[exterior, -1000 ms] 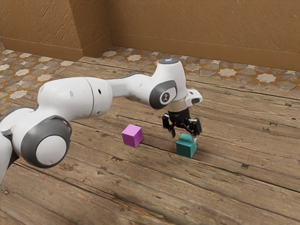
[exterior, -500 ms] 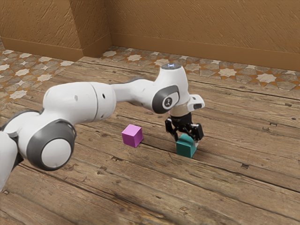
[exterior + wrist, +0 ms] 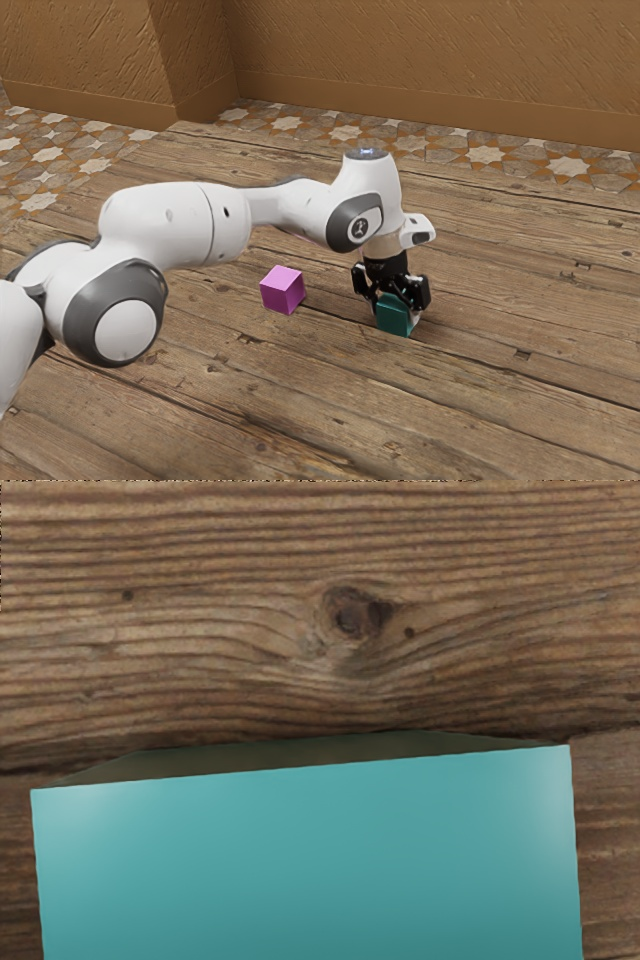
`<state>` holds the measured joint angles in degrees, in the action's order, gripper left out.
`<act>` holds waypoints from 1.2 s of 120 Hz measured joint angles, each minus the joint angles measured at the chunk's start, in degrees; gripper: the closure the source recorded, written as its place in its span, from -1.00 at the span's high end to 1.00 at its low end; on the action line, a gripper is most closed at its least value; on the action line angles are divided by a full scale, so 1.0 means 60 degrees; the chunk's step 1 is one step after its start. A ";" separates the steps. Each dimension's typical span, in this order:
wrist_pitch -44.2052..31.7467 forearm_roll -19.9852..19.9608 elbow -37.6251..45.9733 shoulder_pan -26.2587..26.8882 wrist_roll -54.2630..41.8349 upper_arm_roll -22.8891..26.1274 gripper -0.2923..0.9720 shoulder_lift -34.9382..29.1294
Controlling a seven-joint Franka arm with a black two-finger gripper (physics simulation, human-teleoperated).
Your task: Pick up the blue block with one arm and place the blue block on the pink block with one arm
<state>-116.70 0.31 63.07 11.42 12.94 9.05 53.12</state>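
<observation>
The blue-green block rests on the wooden floor, right of centre in the exterior view. My gripper has come down over it and is open, one finger on each side of the block's upper part. In the wrist view the block's top face lies close under my hand, large and square to the camera. The pink block sits on the floor a short way toward the exterior view's left of the blue-green one, apart from it.
Wooden planks stretch all round the two blocks. A patterned tile strip and brown walls lie at the back. My own white arm spans the exterior view's left above the floor.
My hand has dropped from just above the blue-green block to down around it. The fingers keep the same spread. Neither block has moved.
</observation>
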 joint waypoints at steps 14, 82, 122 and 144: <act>-0.0008 0.0064 -0.0007 0.0015 0.0056 0.0000 0.35 0.0003; 0.0036 0.0517 -0.0108 0.0102 0.0219 0.0001 0.15 0.0004; 0.0133 0.0529 0.0023 0.0104 0.0283 -0.0070 0.11 -0.0322; 0.0109 0.0469 0.2304 0.0073 0.0322 -0.0424 0.10 -0.2337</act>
<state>-116.04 3.13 76.90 11.86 14.87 6.51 39.10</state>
